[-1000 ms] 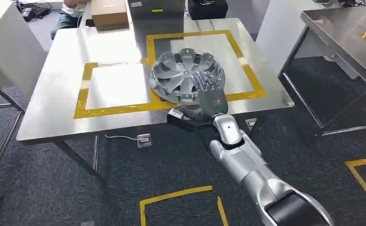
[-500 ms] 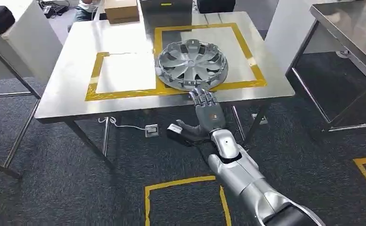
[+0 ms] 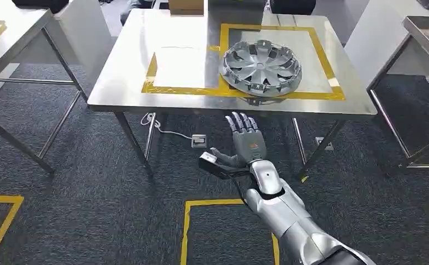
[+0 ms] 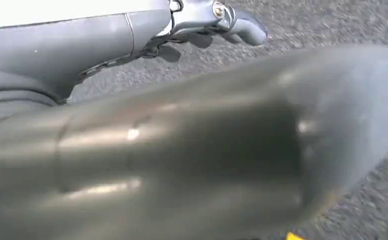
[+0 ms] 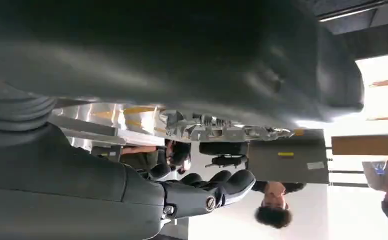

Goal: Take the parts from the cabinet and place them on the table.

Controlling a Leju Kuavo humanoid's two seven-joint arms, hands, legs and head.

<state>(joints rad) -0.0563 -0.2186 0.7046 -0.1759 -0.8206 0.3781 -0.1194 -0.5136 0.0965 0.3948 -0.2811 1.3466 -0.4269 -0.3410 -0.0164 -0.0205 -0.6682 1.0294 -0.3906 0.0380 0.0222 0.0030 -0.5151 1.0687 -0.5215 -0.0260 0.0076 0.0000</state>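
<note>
A silver hubcap [image 3: 261,66] lies flat on the steel table [image 3: 140,49], inside the right-hand yellow tape square, its near rim over the tape. My right hand [image 3: 245,141] hangs in front of the table, below its near edge, fingers spread and holding nothing. In the right wrist view the hubcap [image 5: 221,131] shows edge-on beyond the right hand's fingers [image 5: 206,195]. In the left wrist view the left hand [image 4: 216,20] hangs over grey carpet, fingers apart from the thumb, nothing in it.
A second yellow tape square [image 3: 179,69] lies left of the hubcap. A cardboard box [image 3: 186,5] sits at the table's far edge. More steel tables stand left [image 3: 2,33] and right [image 3: 422,27]. A floor socket [image 3: 199,141] lies under the table. People [image 5: 271,200] stand beyond it.
My right hand has let go of the hubcap and drawn back off the table to below its near edge. The whole picture has shifted: the camera has backed away from the table.
</note>
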